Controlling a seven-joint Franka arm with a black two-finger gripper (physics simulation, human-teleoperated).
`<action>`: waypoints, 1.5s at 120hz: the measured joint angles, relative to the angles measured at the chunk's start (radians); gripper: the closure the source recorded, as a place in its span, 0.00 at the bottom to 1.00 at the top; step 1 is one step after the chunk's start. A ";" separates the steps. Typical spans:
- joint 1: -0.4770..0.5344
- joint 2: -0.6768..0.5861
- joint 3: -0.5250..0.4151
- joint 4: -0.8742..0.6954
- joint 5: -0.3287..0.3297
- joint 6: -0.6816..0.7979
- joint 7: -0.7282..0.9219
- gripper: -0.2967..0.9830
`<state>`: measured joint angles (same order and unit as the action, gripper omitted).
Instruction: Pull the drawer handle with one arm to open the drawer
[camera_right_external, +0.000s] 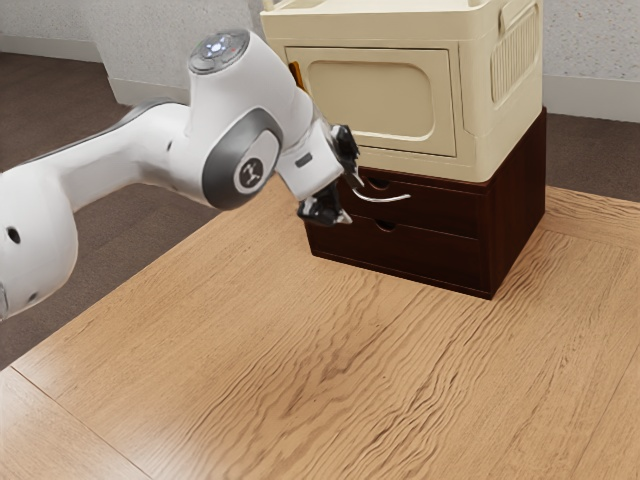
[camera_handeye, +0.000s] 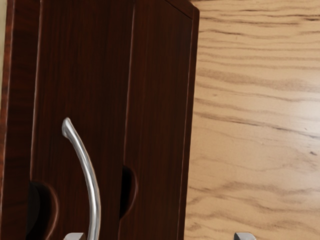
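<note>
Drawer handle is cut off by the wrist view's edge.

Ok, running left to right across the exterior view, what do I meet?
White robot arm → black gripper → curved metal handle → slotted vent on the cream cabinet's side.

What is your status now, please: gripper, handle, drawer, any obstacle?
Gripper open, beside the curved handle, not closed on it. Upper drawer looks shut. No obstacle seen in front of the handle.
</note>
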<state>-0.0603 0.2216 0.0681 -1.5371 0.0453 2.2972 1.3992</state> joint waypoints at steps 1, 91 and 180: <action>0.000 0.004 0.000 0.003 -0.002 0.001 0.003 0.52; 0.044 0.164 0.000 0.135 -0.132 0.029 0.170 0.69; -0.035 -0.221 0.051 -0.360 -0.136 0.089 0.229 0.80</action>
<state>-0.0958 0.0009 0.1188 -1.8971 -0.0911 2.3859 1.6282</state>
